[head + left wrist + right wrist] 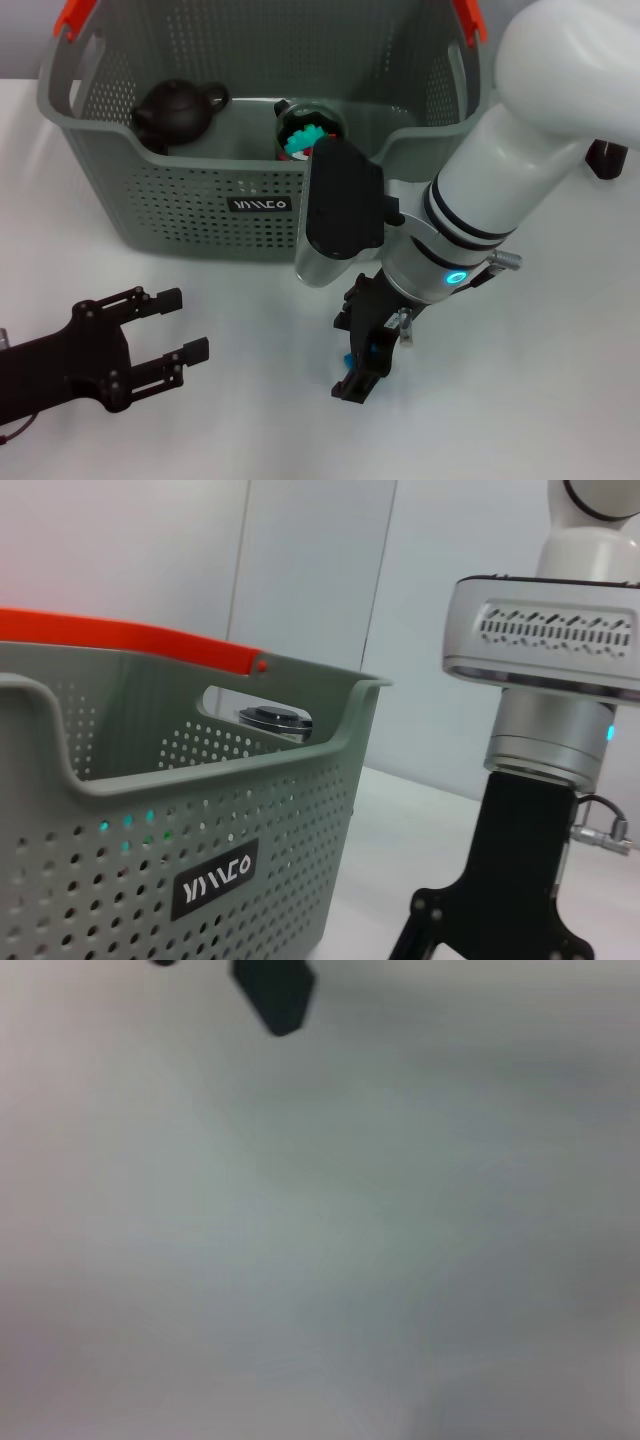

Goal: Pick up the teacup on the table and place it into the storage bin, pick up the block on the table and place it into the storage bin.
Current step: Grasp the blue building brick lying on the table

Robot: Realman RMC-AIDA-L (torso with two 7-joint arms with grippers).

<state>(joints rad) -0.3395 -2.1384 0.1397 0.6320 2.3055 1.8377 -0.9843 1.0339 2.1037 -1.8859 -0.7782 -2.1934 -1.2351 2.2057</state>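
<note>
The storage bin point(200, 190) stands at the back of the white table and fills the near side of the left wrist view point(200, 810). Inside it sits a dark green teacup point(310, 125) with teal and red showing in it. My right gripper point(358, 375) points straight down at the table in front of the bin. A small blue piece point(350, 358), seemingly the block, shows at its tip and is mostly hidden by it. The left wrist view shows that gripper's black body point(510, 880) from the side, tips cut off. My left gripper point(185, 325) rests open and empty at the lower left.
A black teapot point(175, 110) sits in the bin's left half. The bin has orange handle ends point(75, 18) and a black label point(260, 205). A dark object point(605, 158) lies at the right edge. The right wrist view shows only blurred white table and one dark tip point(275, 995).
</note>
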